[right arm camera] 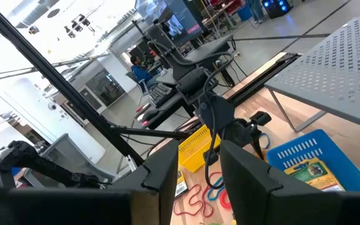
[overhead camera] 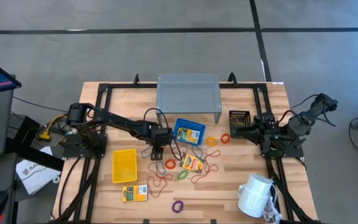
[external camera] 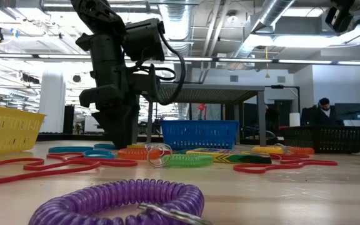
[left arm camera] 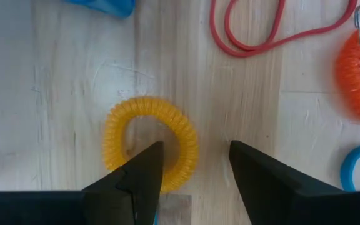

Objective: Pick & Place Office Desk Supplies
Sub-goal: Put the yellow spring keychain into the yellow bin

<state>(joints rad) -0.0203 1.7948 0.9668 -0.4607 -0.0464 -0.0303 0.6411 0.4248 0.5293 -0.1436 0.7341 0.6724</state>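
I had the wooden slatted table (overhead camera: 241, 180) laid out so that the sorting targets sat in a band across mid-frame of the high view: the grey perforated metal riser (overhead camera: 188, 92) at upper centre, the flat yellow plastic bin (overhead camera: 124, 165) at lower left, the blue plastic bin (overhead camera: 189, 131) just below the riser, and the black mesh bin (overhead camera: 239, 118) at centre right. The white mug (overhead camera: 255, 195) lay tipped at lower right, clear of the work.

The left gripper (overhead camera: 157, 150) hung between the yellow and blue bins, its fingers spread and pointed down. In the left wrist view those fingers (left arm camera: 136, 181) stood over a yellow coiled loop (left arm camera: 150, 142) resting on the wood; one finger overlapped the loop's rim, the other stood outside it, nothing pinched. I judged this a straddle ahead of a pinch on the coil wall.

The right gripper (overhead camera: 260, 126) waited by the mesh bin, jaws part open, holding nothing.

Obstacles lay close: a red cord loop (left arm camera: 274, 34) and an orange coiled loop (left arm camera: 357, 69) sat near the target, and a yellow printed packet (overhead camera: 193, 163) lay just right of the gripper. A purple coiled loop (external camera: 124, 201) filled the low view's foreground.
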